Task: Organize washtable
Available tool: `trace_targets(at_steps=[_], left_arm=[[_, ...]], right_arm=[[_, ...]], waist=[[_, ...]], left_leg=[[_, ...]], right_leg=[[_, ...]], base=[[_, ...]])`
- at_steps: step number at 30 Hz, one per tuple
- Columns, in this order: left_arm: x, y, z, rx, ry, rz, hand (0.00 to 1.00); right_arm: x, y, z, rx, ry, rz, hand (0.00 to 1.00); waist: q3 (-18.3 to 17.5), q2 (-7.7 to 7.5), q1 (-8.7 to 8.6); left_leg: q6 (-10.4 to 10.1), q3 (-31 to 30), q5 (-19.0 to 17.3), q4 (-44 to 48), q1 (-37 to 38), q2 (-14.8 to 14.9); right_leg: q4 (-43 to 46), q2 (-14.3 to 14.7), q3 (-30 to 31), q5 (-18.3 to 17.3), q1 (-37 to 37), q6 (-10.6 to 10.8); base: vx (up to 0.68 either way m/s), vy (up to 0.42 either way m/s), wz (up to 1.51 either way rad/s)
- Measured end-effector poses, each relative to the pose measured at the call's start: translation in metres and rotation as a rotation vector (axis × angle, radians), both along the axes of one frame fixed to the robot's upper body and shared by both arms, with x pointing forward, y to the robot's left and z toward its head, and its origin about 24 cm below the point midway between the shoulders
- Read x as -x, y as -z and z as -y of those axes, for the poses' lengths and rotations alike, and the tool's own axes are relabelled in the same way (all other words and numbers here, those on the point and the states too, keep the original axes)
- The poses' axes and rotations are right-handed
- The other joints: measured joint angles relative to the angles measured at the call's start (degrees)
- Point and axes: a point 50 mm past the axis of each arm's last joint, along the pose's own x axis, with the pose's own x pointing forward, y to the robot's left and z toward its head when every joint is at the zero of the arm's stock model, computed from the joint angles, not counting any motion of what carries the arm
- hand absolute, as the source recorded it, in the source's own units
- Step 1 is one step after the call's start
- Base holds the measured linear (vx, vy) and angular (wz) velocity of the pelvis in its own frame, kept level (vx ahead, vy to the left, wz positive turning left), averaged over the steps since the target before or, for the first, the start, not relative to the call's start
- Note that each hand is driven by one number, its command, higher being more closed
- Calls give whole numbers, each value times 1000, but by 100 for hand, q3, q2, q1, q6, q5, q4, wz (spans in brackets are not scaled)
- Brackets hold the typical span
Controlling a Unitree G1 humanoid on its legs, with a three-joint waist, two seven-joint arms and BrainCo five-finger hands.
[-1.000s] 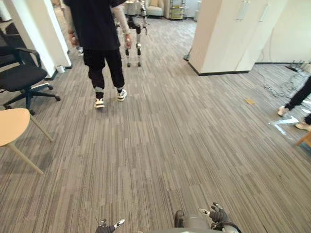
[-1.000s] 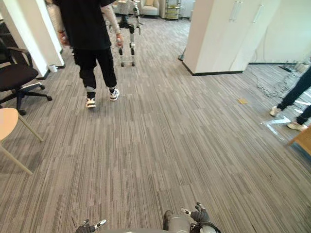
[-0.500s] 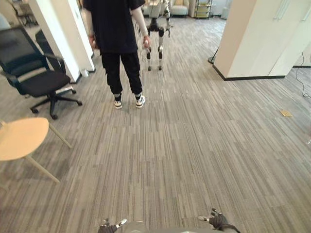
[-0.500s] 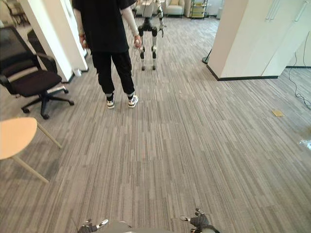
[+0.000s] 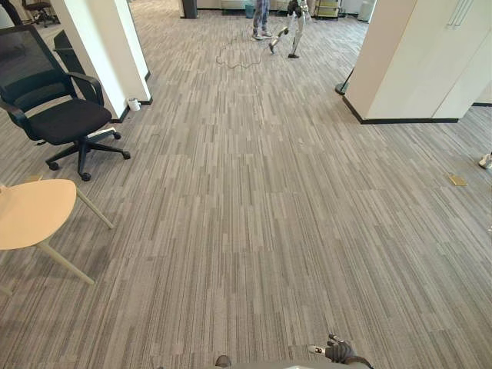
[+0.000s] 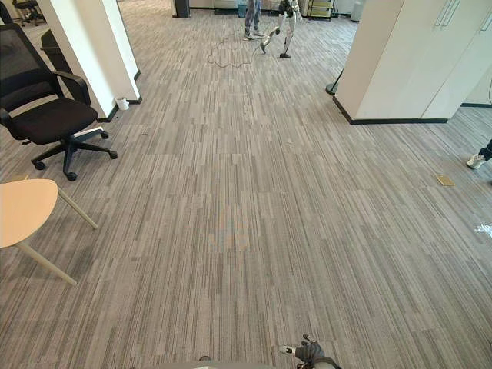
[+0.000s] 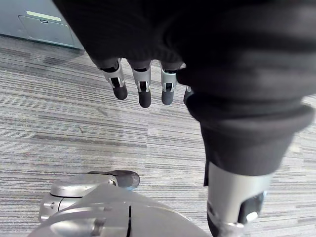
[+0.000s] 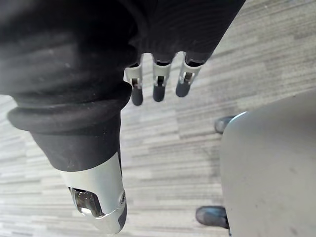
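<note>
Person in black gone from carpet (image 5: 254, 200) ahead; left hand (image 7: 144, 91) and right hand (image 8: 159, 85) fingers (image 7: 118, 88) apart, straight, empty.

Office chair (image 5: 65, 121) far left, beside pillar (image 5: 96, 46); pale wooden chair nearer, left edge; cabinets (image 5: 419, 61) far right.

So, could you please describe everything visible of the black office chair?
The black office chair stands upright on the grey striped carpet on the robot's left, beside a white pillar and beyond a pale wooden chair. It has a mesh-looking back, padded seat, two armrests and a star base on castors. Its seat is empty; only the carpet touches it.
</note>
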Motion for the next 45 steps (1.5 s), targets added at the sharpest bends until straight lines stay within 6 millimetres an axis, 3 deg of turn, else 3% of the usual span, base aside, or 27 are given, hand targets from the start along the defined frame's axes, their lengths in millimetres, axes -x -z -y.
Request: trace_targets(at_steps=[16, 23, 25, 27, 29, 31, 33, 34, 35, 36, 37, 40, 43, 44, 45], left_arm=[[-14, -3, -2, -72, 71, 38, 0], [-12, -2, -2, -74, 24, 45, 0], [-15, -3, -3, -75, -6, 57, 0], [-23, -5, -5, -81, -43, 89, 0], [-22, -4, -2, -72, -87, 103, 0], [-20, -4, 6, -57, -104, 111, 0], [-23, -5, 7, -60, -98, 130, 0], [-23, -6, 6, -61, -90, 132, 0], [-21, -6, 3, -68, -89, 124, 0], [-23, -7, -3, -84, -81, 125, 0], [-24, -9, -8, -97, -76, 126, 0], [-25, -9, -8, -98, -72, 126, 0], [-41, -10, -5, -99, -20, 152, 0], [-48, -10, -3, -98, 5, 164, 0], [-56, -11, 1, -94, 38, 178, 0]], right_arm=[[-3, -2, 4, 20, 59, 47, 0], [4, -2, 12, 33, 64, 38, 0], [1, -2, 12, 38, 46, 45, 0], [-7, -4, 11, 37, 44, 67, 0], [-13, -5, 11, 37, 47, 83, 0], [-15, -7, 12, 43, 55, 101, 0], [-9, -7, 13, 47, 65, 105, 0], [-6, -8, 11, 44, 68, 118, 0], [-7, -8, 7, 36, 66, 124, 0], [-9, -9, 0, 17, 65, 138, 0], [-9, -8, -6, 2, 67, 138, 0], [-7, -8, -7, 3, 59, 137, 0], [-15, -11, -4, 10, 72, 175, 0], [-19, -12, -2, 14, 74, 185, 0], [-25, -15, 0, 19, 74, 212, 0]], waist=[[15, -73, 6], [78, 10, 62], [135, -70, 55], [352, -46, 147], [454, -23, 184], [449, 222, 269], [429, 212, 379], [431, 251, 430], [420, 162, 458], [392, -12, 408], [380, -153, 359], [345, -167, 320], [337, -93, 279], [364, -45, 275], [420, 50, 201]], left_leg=[[45, 4, -41, 38, -154, -20], [28, -427, -18, 51, -94, -24], [6, -639, -84, 363, -335, -40], [-15, -772, -475, 1248, -847, -36], [-7, -821, -971, 2231, -1348, 23], [136, -953, -1700, 3625, -1962, 104], [343, -831, -2112, 4402, -2154, 50], [342, -694, -2526, 4418, -2075, 45], [418, -665, -2599, 4408, -2037, -30], [495, -650, -2638, 4265, -1821, -138], [505, -664, -2643, 3961, -1472, -199], [518, -774, -2581, 3252, -758, -216], [615, -987, -2464, 2652, -427, -245], [665, -1083, -2434, 2470, -237, -246], [660, -1291, -2434, 2065, 227, -213]], right_leg=[[4, -8, 104, 10, -188, 35], [54, 54, -225, -74, 51, -115], [111, 54, -363, -85, 26, -133], [151, 85, -409, -106, -30, -158], [303, 122, -389, -276, -130, -28], [692, 259, -392, -637, -266, 136], [1072, 149, -425, -886, -320, 206], [1931, 33, -456, -1056, -517, 118], [2580, -82, -447, -1100, -821, -10], [3876, -213, -319, -918, -1444, -263], [4532, -195, -320, -970, -1720, -256], [4479, 151, -573, -1141, -1988, -226], [3451, 778, -693, -1099, -2833, -256], [3040, 929, -684, -964, -3042, -295], [2370, 1071, -643, -578, -3229, -394]], base=[[11, -9, -2], [12, -51, 29], [-51, -52, 43], [-103, -17, 29], [-116, 36, 8], [-54, 137, 3], [93, 249, -16], [150, 291, -23], [185, 231, -14], [287, 212, 5], [391, 232, 14], [318, 122, 10], [467, 114, 23], [716, 89, 61], [778, 69, 94]])
